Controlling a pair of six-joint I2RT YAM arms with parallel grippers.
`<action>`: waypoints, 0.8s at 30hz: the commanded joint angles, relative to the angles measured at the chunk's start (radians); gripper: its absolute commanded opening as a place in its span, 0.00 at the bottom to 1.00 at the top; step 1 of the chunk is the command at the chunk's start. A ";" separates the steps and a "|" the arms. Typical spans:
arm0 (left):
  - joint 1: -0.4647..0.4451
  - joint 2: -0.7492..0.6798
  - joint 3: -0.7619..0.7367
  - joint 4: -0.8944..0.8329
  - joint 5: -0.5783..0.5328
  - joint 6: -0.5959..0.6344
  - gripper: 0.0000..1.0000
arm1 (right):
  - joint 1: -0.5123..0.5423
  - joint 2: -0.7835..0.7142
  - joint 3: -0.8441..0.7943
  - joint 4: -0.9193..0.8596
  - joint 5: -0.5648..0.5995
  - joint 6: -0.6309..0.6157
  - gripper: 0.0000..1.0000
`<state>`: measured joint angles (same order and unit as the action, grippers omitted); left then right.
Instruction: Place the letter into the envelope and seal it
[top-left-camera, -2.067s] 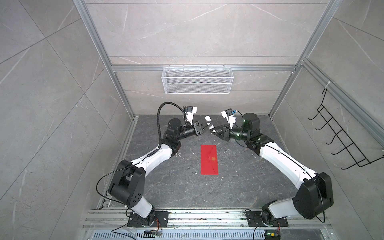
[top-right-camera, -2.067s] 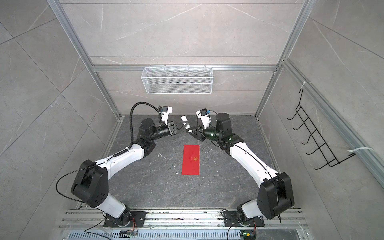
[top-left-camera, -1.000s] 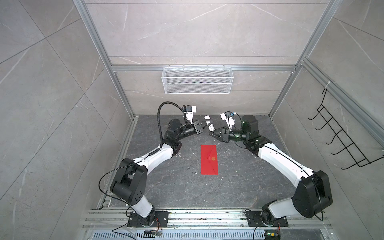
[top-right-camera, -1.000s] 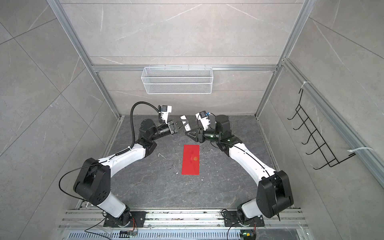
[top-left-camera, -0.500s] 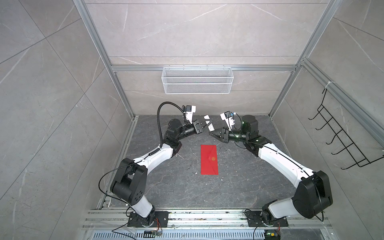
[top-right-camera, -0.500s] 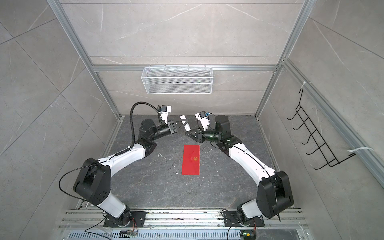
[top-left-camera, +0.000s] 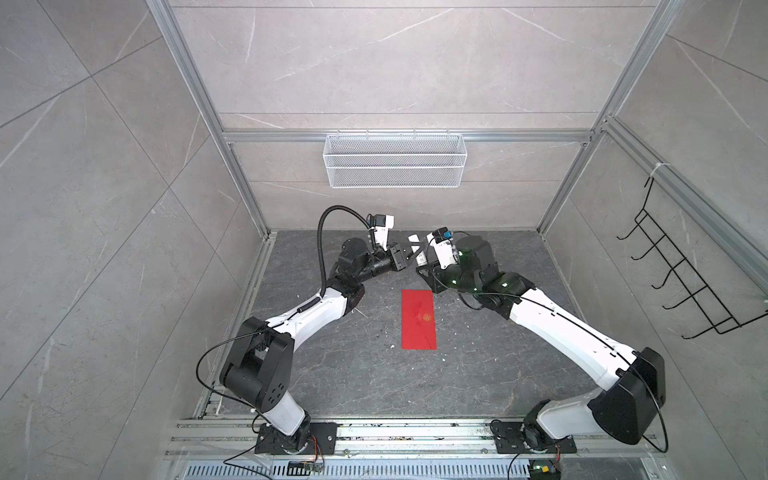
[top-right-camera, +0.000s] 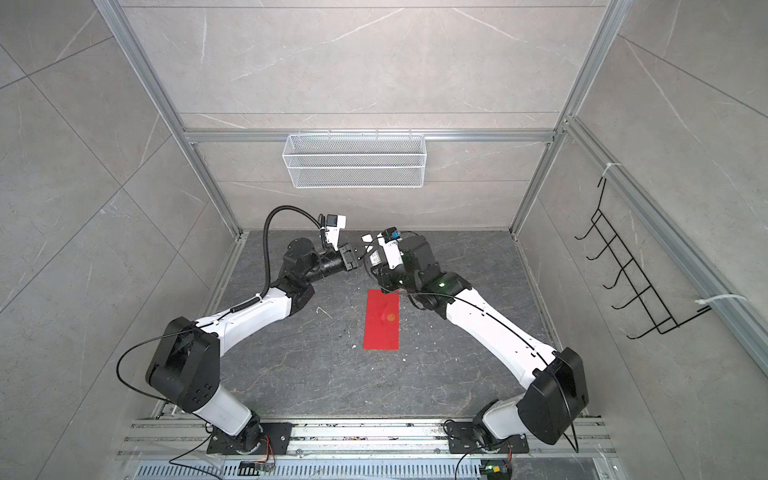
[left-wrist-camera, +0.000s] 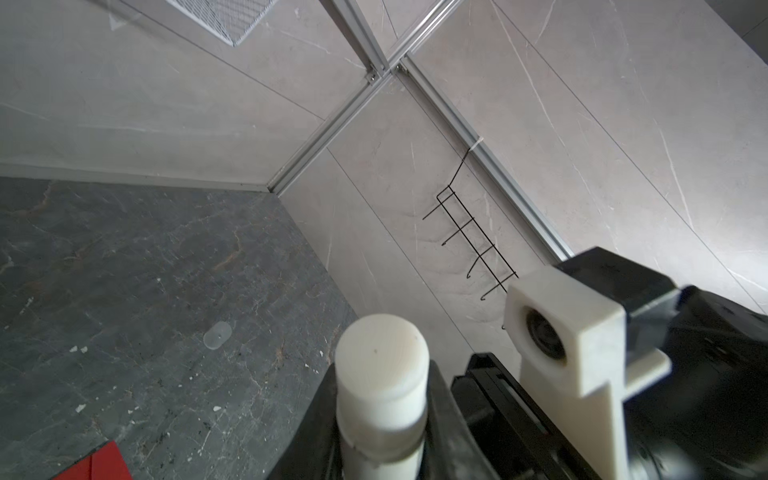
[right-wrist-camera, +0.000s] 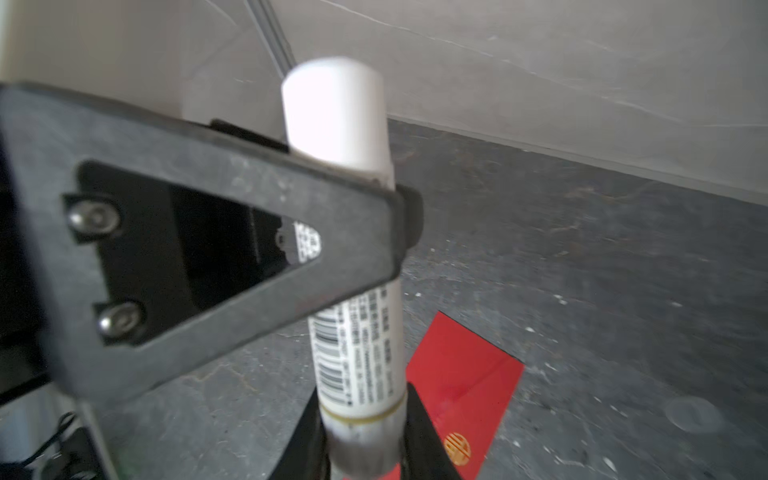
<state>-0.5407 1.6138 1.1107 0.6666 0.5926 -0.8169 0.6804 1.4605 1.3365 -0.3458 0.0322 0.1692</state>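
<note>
**Both claws on the glue stick, envelope waiting below**

Our left gripper (left-wrist-camera: 382, 415) is closed narrow around the white cap (left-wrist-camera: 380, 365). Our right gripper (right-wrist-camera: 363, 440) is clamped on the lower end of the same glue stick (right-wrist-camera: 357, 345), so the tube spans the two claws in the air at the back of the table (top-left-camera: 353, 374). The cap looks seated on the tube, with no gap that we can make out.

We judge that we are at the sealing stage and about to uncap the glue. The next move calls for a twist about the tube's axis, one claw holding firm while the other turns. A skewed twist could slip the smooth plastic.

The envelope (top-left-camera: 419, 320) lies flat on the table below and nearer our bases, touching neither claw. Its far short end is close under the right gripper. Its flap appears folded down, with the gold emblem (top-left-camera: 426, 329) facing up. The letter shows in no view, so we take it to be inside already. The flap will likely need lifting before glue goes on.
</note>
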 joint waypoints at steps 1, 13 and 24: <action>-0.021 -0.024 0.018 -0.086 -0.005 0.093 0.00 | 0.085 0.057 0.110 -0.038 0.514 -0.089 0.00; -0.024 -0.025 0.024 -0.092 -0.011 0.093 0.00 | 0.224 0.192 0.160 -0.008 0.874 -0.252 0.01; 0.008 -0.025 0.015 0.053 0.075 -0.023 0.00 | -0.100 -0.033 -0.011 0.057 -0.359 -0.097 0.65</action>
<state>-0.5449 1.6115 1.1149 0.6331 0.5945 -0.7990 0.6537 1.4773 1.3621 -0.3527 0.0925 0.0078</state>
